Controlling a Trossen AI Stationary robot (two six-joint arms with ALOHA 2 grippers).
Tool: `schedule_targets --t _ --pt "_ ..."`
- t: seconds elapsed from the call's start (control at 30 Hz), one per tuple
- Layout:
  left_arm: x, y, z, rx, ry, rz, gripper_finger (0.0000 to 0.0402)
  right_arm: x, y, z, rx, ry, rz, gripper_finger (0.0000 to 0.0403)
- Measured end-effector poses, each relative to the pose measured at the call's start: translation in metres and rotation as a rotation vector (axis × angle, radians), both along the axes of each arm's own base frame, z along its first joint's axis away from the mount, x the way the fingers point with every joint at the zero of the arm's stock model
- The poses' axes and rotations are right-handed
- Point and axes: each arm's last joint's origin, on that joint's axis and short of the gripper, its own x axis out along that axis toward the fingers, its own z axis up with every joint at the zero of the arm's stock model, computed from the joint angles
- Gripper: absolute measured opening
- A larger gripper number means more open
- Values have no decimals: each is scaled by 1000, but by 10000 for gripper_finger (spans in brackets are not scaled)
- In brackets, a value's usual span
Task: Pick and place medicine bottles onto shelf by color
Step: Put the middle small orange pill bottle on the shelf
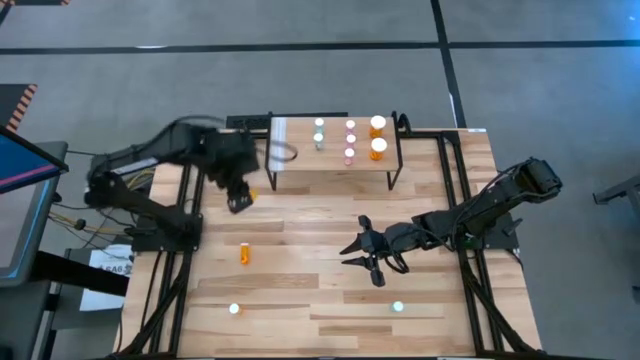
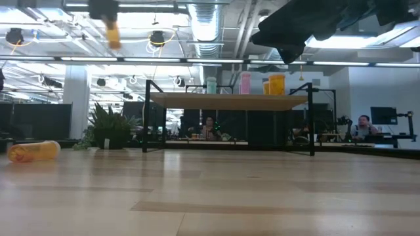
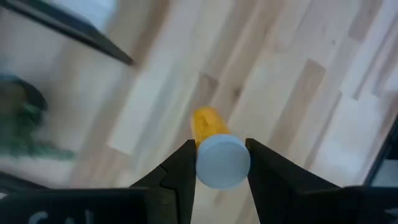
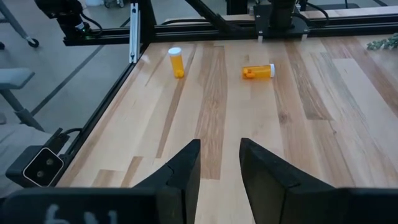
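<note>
We see the left gripper (image 3: 219, 163) closed on a white-capped orange medicine bottle (image 3: 214, 149), aloft near the bench's far-left corner, beside the light-wood shelf (image 1: 330, 172). The right gripper (image 1: 362, 252) waits partly open mid-bench. We judge that the cap-only grip could let the bottle slip.

shelf (image 3: 74, 25): blurred, cropped | held orange bottle (image 3: 208, 124): body mostly hidden

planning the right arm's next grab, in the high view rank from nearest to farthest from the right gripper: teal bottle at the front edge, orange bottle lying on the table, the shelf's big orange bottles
From the right gripper:
1. Teal bottle, standing just in front of it, toward the table's front edge.
2. Orange bottle, lying on the table, off to the left arm's side.
3. Big orange bottles, on the shelf at the back.
The last two are close.
</note>
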Motion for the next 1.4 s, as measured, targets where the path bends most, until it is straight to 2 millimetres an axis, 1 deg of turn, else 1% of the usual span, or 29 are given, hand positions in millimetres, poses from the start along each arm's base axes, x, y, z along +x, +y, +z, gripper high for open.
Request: schedule_targets --t 0.17,0.3,0.37,0.5,0.57,0.67,0.87,1.0,1.07,1.17,1.4 --pt "29 35 20 33 23 -69 108 0 0 0 -4 1 2 133" --pt "56 68 35 84 -34 -103 108 0 0 0 -4 4 1 133" --pt "69 85 39 103 -63 -112 108 0 0 0 -3 4 1 134" --pt "84 116 43 146 -90 -107 108 -1 2 -1 -2 8 7 133" --pt "88 131 41 159 -87 -100 108 -1 3 -1 7 11 7 132" --pt "95 152 31 165 -63 -84 108 -3 5 -2 21 29 6 133" --pt "102 187 2 163 39 -49 108 -5 10 -3 34 45 19 132" --pt "105 205 -14 153 94 -14 108 -6 13 -3 36 43 29 133" --pt "106 211 -21 136 109 7 108 -6 13 -3 37 39 31 133" --pt "107 215 -26 128 118 15 108 -6 13 -3 37 40 30 132" --pt "102 222 -26 144 131 44 108 -6 13 -3 35 42 30 132"
